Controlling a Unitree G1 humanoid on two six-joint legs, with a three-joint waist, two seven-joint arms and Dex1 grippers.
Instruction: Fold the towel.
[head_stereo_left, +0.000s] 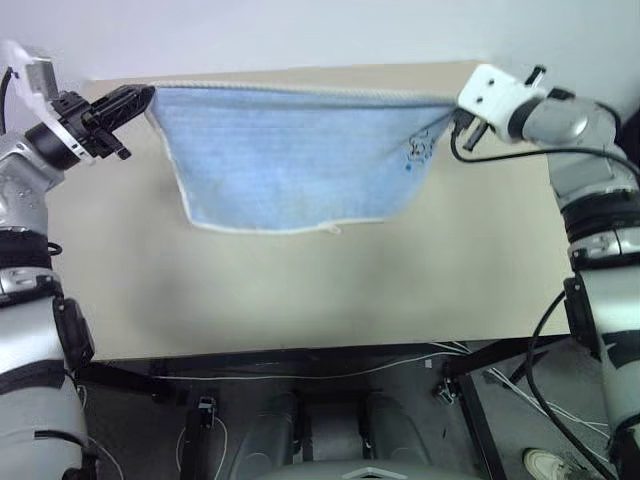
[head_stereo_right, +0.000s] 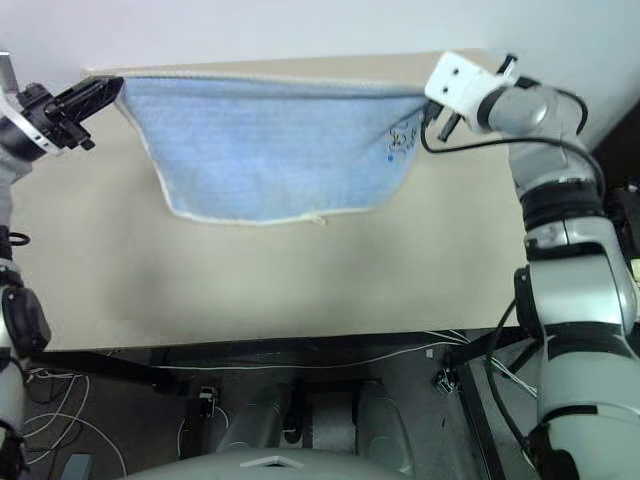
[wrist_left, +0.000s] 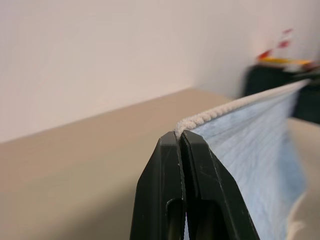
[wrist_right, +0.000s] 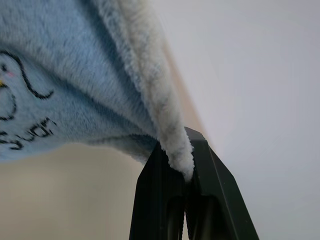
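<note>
Above table (head_stereo_left: 300, 300) | both jaws clamped on towel (head_stereo_left: 290, 160) corners

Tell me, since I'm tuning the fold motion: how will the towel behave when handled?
Probably floppy: the towel sags between the left gripper and the right gripper, which pinch its top corners. Likely light, since corner pinches alone carry it. Its fuzzy pile probably grips rather than slips.

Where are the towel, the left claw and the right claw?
towel (head_stereo_left: 290, 160): left eye view, middle of the hanging blue cloth.
left claw (wrist_left: 181, 137): left wrist view, between the fingertips, shut on the towel's corner edge.
right claw (wrist_right: 176, 142): right wrist view, between the fingertips, shut on the whitish edge.
</note>
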